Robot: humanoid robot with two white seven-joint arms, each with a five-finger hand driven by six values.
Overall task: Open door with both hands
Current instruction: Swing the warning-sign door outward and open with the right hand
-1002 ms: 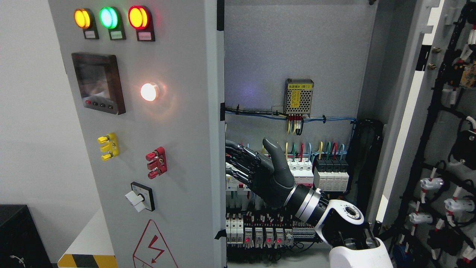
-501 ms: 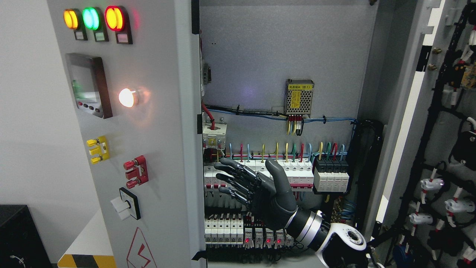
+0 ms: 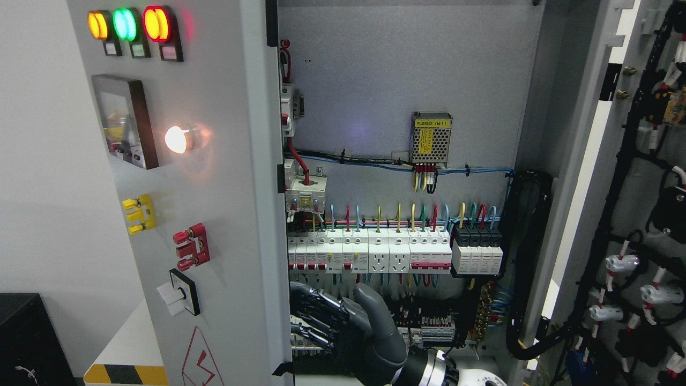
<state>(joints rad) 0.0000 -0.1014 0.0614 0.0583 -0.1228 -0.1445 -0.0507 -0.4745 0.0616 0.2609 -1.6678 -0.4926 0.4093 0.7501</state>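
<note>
The grey left cabinet door (image 3: 230, 214) stands swung open to the left, carrying three indicator lamps (image 3: 126, 24), a small screen (image 3: 124, 122) and switches. The right door (image 3: 643, 214) is also open, showing its wired inner side. My right hand (image 3: 337, 321) is low in the cabinet opening, dark fingers spread and pointing left at the left door's inner edge, holding nothing. Whether the fingertips touch the edge I cannot tell. Its wrist enters at the bottom edge. The left arm is out of view.
Inside the cabinet a row of white breakers (image 3: 375, 254) with coloured wires runs across the back, just above my hand. A mesh power supply (image 3: 430, 134) hangs higher. A black cable bundle (image 3: 528, 257) runs down the right side. A black box (image 3: 27, 338) stands at the lower left.
The left door has swung further open to the left, uncovering more of the breakers. My right hand has dropped down and to the left, staying open.
</note>
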